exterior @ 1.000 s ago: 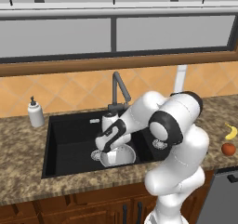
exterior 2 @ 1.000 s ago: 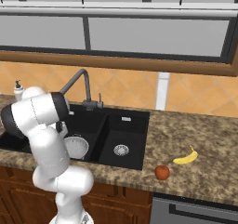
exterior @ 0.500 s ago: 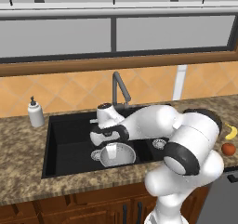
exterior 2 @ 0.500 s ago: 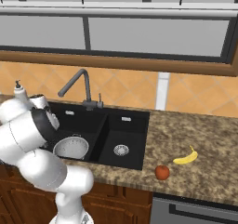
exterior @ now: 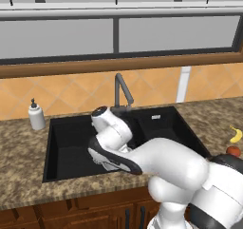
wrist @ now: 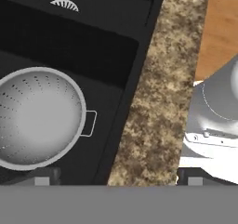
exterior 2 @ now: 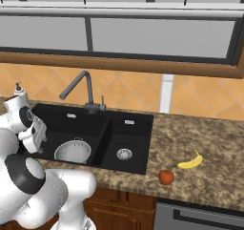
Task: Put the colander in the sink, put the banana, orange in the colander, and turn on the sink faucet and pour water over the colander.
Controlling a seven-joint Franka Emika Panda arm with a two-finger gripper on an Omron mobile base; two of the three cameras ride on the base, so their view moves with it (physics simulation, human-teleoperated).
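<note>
The colander (exterior 2: 72,151) sits empty in the sink (exterior 2: 71,124) with the fingers (wrist: 44,176) spread wide beside it.

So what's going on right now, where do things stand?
Gripper open, holding nothing. Colander sits in the sink's larger basin, empty. Banana and orange on the counter, untouched. Nothing in the way.

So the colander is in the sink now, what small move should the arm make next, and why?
Probably lift clear of the sink and swing right toward the banana. The colander sits empty in the larger basin, the gripper is open beside it holding nothing, and both banana and orange still lie on the counter.
</note>
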